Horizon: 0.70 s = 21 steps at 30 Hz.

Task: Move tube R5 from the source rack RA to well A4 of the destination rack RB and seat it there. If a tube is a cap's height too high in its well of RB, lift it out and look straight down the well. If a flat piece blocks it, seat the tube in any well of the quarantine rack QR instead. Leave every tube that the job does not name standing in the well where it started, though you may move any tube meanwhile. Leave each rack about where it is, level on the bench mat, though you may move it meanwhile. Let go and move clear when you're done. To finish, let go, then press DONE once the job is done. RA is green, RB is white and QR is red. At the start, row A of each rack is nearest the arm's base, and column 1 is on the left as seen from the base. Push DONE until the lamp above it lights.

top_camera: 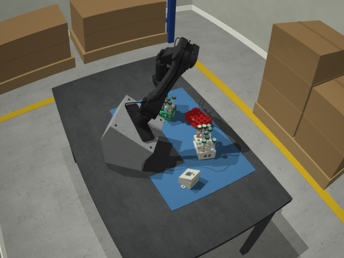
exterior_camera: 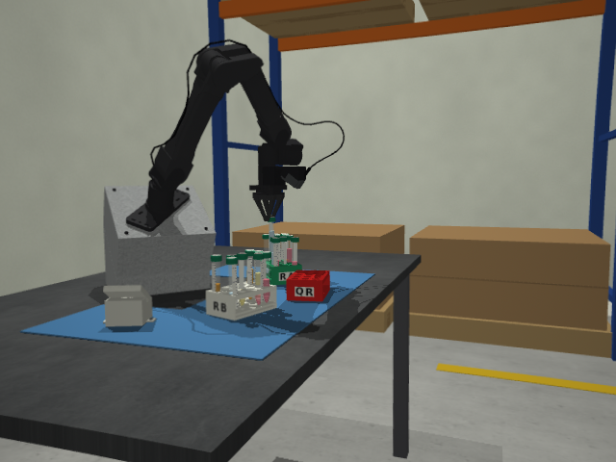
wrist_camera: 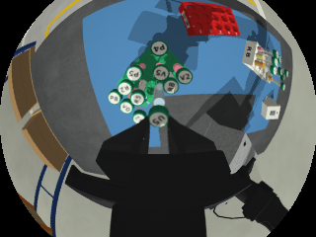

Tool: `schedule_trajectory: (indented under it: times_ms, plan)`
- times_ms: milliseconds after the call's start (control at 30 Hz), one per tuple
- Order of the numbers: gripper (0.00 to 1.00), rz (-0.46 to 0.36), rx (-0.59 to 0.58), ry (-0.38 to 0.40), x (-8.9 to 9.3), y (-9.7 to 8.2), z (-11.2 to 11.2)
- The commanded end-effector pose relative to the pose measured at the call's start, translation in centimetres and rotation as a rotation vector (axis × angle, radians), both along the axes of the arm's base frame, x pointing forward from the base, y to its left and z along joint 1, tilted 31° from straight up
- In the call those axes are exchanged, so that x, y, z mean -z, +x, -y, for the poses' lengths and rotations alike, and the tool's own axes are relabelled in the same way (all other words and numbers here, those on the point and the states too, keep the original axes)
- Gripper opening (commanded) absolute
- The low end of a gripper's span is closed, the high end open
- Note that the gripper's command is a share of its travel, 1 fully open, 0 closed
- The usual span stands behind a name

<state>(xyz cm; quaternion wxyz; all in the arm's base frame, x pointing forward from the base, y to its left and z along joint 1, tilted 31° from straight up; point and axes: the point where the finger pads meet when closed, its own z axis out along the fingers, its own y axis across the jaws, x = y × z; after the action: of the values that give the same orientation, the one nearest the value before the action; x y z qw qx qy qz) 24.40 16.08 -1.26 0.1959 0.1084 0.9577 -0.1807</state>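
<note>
My gripper (exterior_camera: 270, 217) (wrist_camera: 158, 119) is shut on the cap end of a green-capped tube (exterior_camera: 271, 229) (wrist_camera: 158, 118). It holds the tube upright, its lower end still below the caps of the other tubes in the green rack RA (top_camera: 171, 116) (exterior_camera: 278, 274) (wrist_camera: 150, 78). I cannot read the tube's label. Several capped tubes stand in RA. The white rack RB (top_camera: 207, 155) (exterior_camera: 221, 305) (wrist_camera: 252, 53) holds several tubes and stands nearer the DONE box. The red rack QR (top_camera: 194, 114) (exterior_camera: 318, 293) (wrist_camera: 207, 20) is empty. In the top view the arm hides the gripper.
The grey DONE box (top_camera: 189, 177) (exterior_camera: 126, 308) (wrist_camera: 272, 109) sits on the blue mat (top_camera: 222, 172) near its front. The arm's grey pedestal (top_camera: 124, 144) stands left of the racks. Cardboard boxes surround the table.
</note>
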Motion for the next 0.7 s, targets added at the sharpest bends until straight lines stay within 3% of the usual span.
schedule_trajectory:
  times_ms: [0,433,500,667]
  plan:
    - [0.00,0.031,-0.013,0.033,-1.8,0.1,-1.5]
    - [0.00,0.031,-0.013,0.033,-2.7,-0.3,-1.8]
    - [0.00,0.005,-0.013,-0.002,-1.9,-1.5,-0.3]
    - [0.00,0.004,-0.013,-0.001,-1.8,-2.1,0.2]
